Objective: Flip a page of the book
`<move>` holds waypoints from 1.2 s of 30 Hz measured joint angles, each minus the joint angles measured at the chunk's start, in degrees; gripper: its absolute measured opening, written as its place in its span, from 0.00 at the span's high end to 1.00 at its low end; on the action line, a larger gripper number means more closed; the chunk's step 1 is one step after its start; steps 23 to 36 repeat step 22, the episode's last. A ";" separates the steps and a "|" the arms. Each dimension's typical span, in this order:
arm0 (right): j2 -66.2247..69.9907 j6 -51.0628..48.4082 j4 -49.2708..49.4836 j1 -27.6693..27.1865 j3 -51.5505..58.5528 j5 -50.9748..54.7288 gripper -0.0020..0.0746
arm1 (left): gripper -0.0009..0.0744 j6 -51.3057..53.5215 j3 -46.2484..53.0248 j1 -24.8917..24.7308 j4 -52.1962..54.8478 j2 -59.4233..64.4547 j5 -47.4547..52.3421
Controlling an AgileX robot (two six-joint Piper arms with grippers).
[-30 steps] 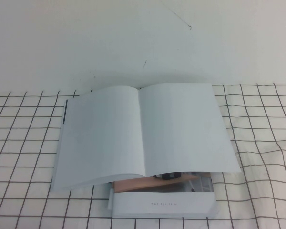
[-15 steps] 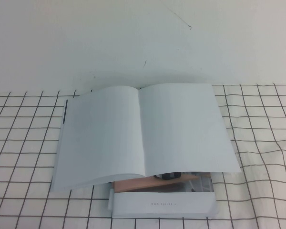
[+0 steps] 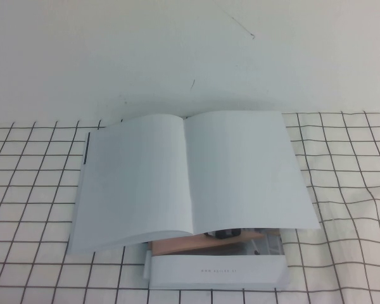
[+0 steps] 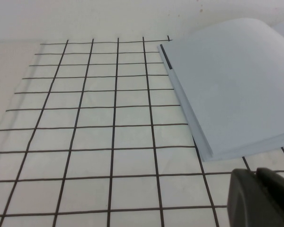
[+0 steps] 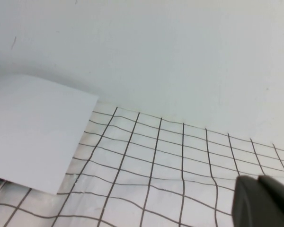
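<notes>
Right gripper sitting closed, empty, over the gridded cloth's right side.
Left gripper hovering beside the open book; it is closed.

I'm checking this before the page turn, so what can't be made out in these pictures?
- High view: open book hides most of what lies under it; neither arm shows.
- Left wrist view: left end effector cut off by the frame corner.
- Right wrist view: right end effector cut off likewise; book only partly in frame.

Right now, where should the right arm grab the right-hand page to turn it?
Probably the near right corner of the right-hand page: it overhangs the white block, lifted off the cloth. Come from the right. The shut right gripper must open first; left gripper waits beside the book.
</notes>
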 joint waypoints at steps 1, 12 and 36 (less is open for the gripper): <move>0.00 -0.05 0.13 0.00 0.00 0.00 0.98 | 0.99 0.00 0.00 0.00 0.00 0.00 0.00; 0.00 -2.96 2.94 -1.93 0.09 13.28 0.98 | 0.99 0.00 0.00 0.00 0.00 0.00 0.00; 0.00 -3.37 6.45 -4.97 0.09 13.76 0.98 | 0.99 0.00 0.00 0.00 0.00 0.00 0.00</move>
